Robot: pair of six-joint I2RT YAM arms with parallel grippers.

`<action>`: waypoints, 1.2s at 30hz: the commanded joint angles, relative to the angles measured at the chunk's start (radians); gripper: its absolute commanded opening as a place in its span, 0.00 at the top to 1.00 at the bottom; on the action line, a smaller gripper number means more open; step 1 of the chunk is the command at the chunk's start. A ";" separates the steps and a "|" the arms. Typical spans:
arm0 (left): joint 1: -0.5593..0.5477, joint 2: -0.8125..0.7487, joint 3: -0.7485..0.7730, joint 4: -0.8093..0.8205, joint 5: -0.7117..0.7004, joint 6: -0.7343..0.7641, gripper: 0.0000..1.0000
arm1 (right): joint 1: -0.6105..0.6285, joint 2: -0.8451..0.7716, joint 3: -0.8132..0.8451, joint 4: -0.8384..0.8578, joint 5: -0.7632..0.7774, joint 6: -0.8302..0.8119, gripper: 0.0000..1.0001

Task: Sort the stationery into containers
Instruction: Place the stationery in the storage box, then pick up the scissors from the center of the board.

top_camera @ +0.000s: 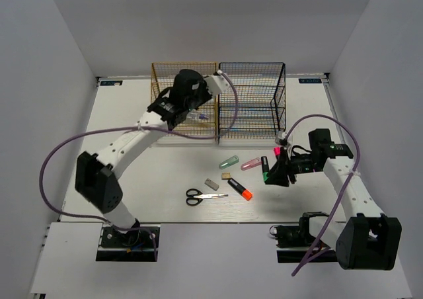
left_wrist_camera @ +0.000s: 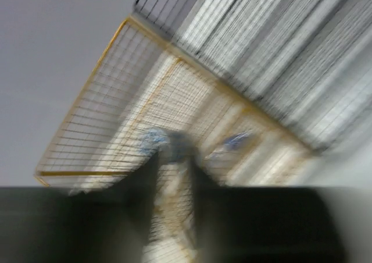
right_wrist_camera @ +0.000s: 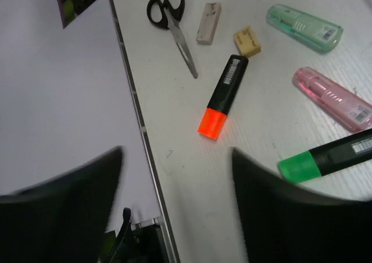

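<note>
Finds the left gripper (left_wrist_camera: 173,158) poised over the gold-yellow rack (top_camera: 158,74), a posture consistent with delivering an item there. Cannot tell from the smeared left wrist view whether to call its fingers (left_wrist_camera: 145,178) spread or pressed together; makes out only mesh in the narrow gap. Notes a bluish blur (left_wrist_camera: 153,141) just past the fingertips, too smeared to name. Records, from above, a clear blue-capped tube (top_camera: 200,117) lying in that rack close by the gripper; cannot tell which tier. Makes out nothing in the black rack (top_camera: 281,94), set flush against the gold one's right side. Lists as unsorted on the table (top_camera: 132,173), left to right: black-handled scissors (top_camera: 198,196), grey eraser (top_camera: 211,184), tan eraser (top_camera: 226,176), pastel green highlighter (top_camera: 229,161), orange-capped black highlighter (top_camera: 240,190), pastel pink highlighter (top_camera: 250,163), green-capped black highlighter (top_camera: 264,168), the tan eraser touching the orange-capped highlighter, all well short of both racks. Finds the right gripper (right_wrist_camera: 177,155) hovering above this group, jaws spread wide with nothing between them, tilted down towards the highlighters, hence judged to be lining up a pick; reckons most of the sorting not yet done.
</note>
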 commanded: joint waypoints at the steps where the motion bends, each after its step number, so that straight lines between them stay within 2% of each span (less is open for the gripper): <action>1: -0.132 -0.167 -0.002 -0.118 -0.098 -0.383 0.28 | 0.001 0.082 0.095 -0.021 -0.057 0.068 0.10; 2: -0.145 -0.198 -0.007 -0.197 -0.092 -0.521 0.22 | 0.000 0.104 0.132 -0.114 -0.078 0.031 0.10; 3: -0.152 -0.210 -0.013 -0.270 -0.072 -0.589 0.17 | 0.000 0.147 0.146 -0.217 -0.117 -0.057 0.10; 4: -0.163 -0.247 -0.030 -0.299 -0.030 -0.719 0.06 | -0.002 0.183 0.178 -0.263 -0.140 -0.158 0.10; 6: -0.175 -0.313 -0.167 -0.316 0.027 -0.844 0.06 | -0.003 0.222 0.198 -0.380 -0.151 -0.268 0.10; 7: -0.182 -0.378 -0.250 -0.324 0.065 -0.893 0.10 | -0.002 0.242 0.199 -0.397 -0.151 -0.321 0.10; 8: -0.188 -0.399 -0.327 -0.332 0.077 -0.896 0.18 | 0.000 0.242 0.202 -0.405 -0.148 -0.360 0.18; 9: -0.198 -0.416 -0.400 -0.350 0.086 -0.895 0.32 | 0.006 0.248 0.204 -0.388 -0.128 -0.365 0.58; 10: -0.206 -0.457 -0.430 -0.365 0.084 -0.875 0.79 | 0.006 0.251 0.207 -0.375 -0.123 -0.360 0.90; 11: -0.214 -0.463 -0.471 -0.384 0.057 -0.861 0.95 | 0.004 0.253 0.210 -0.321 -0.122 -0.295 1.00; 12: -0.211 -0.473 -0.510 -0.438 0.054 -0.849 1.00 | 0.001 0.253 0.213 -0.287 -0.091 -0.249 1.00; 14: -0.222 -0.500 -0.553 -0.483 0.038 -0.786 0.97 | 0.006 0.244 0.212 -0.252 -0.071 -0.206 1.00; 15: -0.223 -0.512 -0.559 -0.496 0.038 -0.751 0.88 | 0.007 0.231 0.203 -0.197 -0.066 -0.158 0.86; 16: -0.243 -0.519 -0.565 -0.514 0.035 -0.735 0.67 | 0.006 0.224 0.192 -0.168 -0.051 -0.147 0.40; 18: -0.255 -0.516 -0.587 -0.539 0.035 -0.657 0.60 | 0.006 0.172 0.158 -0.087 -0.049 -0.100 0.10; 21: -0.263 -0.490 -0.646 -0.527 0.066 -0.591 0.58 | 0.007 0.115 0.117 -0.017 -0.043 -0.054 0.11; 24: -0.283 -0.442 -0.688 -0.479 0.086 -0.557 0.56 | 0.007 0.102 0.100 -0.011 -0.046 -0.054 0.24; 25: -0.283 -0.431 -0.691 -0.449 0.087 -0.556 0.56 | 0.009 0.107 0.109 -0.046 -0.049 -0.075 0.52; 27: -0.283 -0.393 -0.697 -0.416 0.116 -0.542 0.53 | 0.004 0.139 0.129 -0.081 -0.065 -0.119 1.00; 31: -0.283 -0.313 -0.683 -0.364 0.159 -0.536 0.49 | 0.000 0.197 0.172 -0.178 -0.066 -0.162 0.99; 32: -0.281 -0.293 -0.679 -0.347 0.161 -0.537 0.49 | 0.001 0.195 0.173 -0.184 -0.068 -0.164 0.88; 36: -0.278 -0.238 -0.659 -0.310 0.181 -0.548 0.47 | 0.000 0.170 0.153 -0.164 -0.065 -0.169 0.77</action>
